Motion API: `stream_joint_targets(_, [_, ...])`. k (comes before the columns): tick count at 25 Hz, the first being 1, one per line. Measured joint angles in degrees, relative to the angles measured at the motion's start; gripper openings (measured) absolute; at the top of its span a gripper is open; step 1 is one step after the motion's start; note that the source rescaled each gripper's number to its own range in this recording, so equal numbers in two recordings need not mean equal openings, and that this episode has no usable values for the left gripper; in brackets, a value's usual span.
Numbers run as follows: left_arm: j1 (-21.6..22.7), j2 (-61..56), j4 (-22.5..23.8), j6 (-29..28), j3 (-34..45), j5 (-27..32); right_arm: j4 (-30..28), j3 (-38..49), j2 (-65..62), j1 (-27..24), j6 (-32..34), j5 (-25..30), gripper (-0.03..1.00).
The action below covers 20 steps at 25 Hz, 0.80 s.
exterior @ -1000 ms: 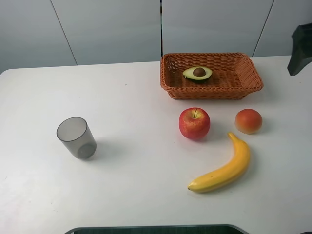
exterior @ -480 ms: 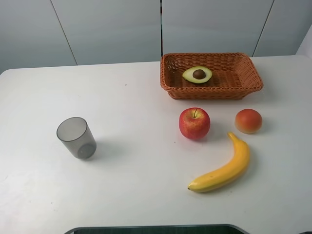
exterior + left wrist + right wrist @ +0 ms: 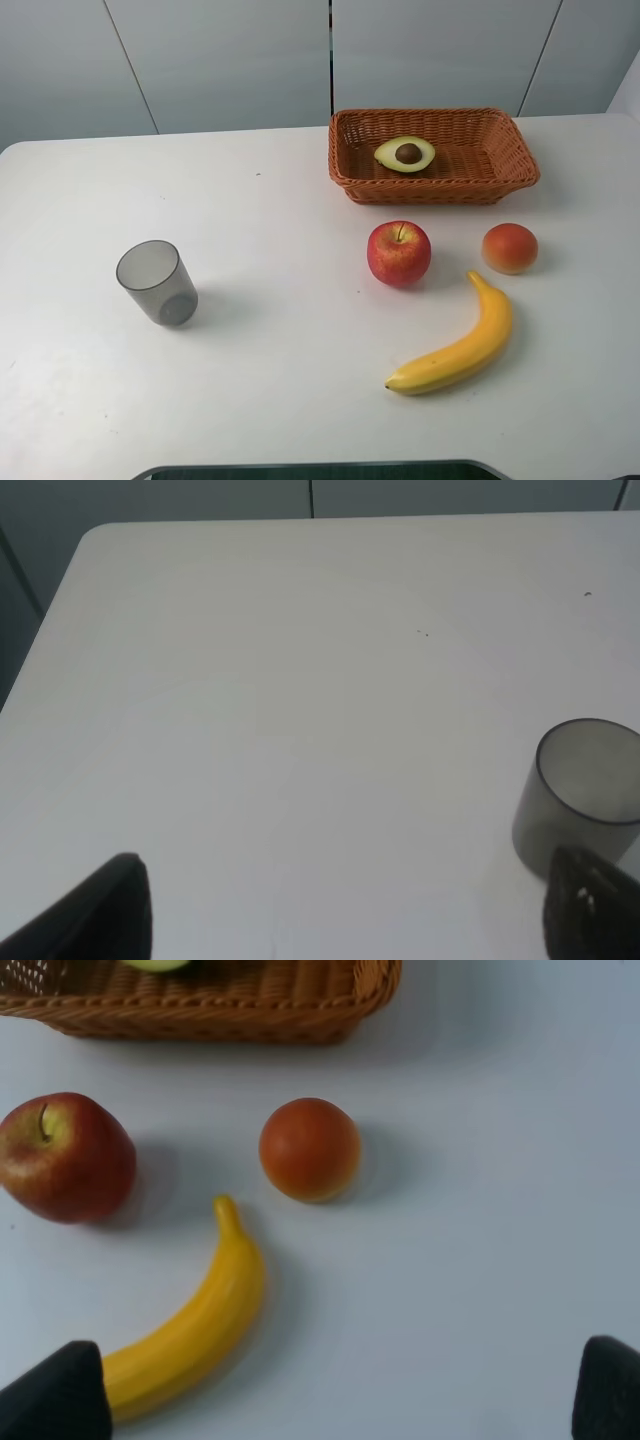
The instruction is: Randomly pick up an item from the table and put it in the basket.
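The avocado [image 3: 405, 153] lies cut side up inside the basket [image 3: 515, 150], so the placing looks done. On the table [image 3: 280, 250] in front sit an apple [image 3: 399, 253], an orange fruit [image 3: 510, 248] and a banana [image 3: 455, 345]. Both pincers are released and hold nothing, left [image 3: 340, 910] near the cup [image 3: 580, 795], right [image 3: 340, 1390] above the banana; next I'd only park the arms

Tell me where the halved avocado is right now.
In the exterior high view, the halved avocado lies cut side up inside the wicker basket, toward the basket's left end, at the far right of the table, behind the red apple.
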Motion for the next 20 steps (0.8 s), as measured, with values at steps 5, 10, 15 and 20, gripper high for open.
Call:
stream_joint_targets(5, [0.0,0.0,0.0,0.0,0.0,0.0,1.8,2.3,-5.8,0.0,-2.1,-0.7,1.00])
stream_joint_targets(10, [0.0,0.0,0.0,0.0,0.0,0.0,3.1,2.5,-10.2,0.0,-3.4,-0.7,1.00])
stream_joint_targets(15, [0.0,0.0,0.0,0.0,0.0,0.0,3.4,3.9,-13.9,0.0,-4.2,-1.0,1.00])
stream_joint_targets(20, [0.0,0.0,0.0,0.0,0.0,0.0,4.2,4.1,-18.3,0.0,-4.2,-1.1,1.00])
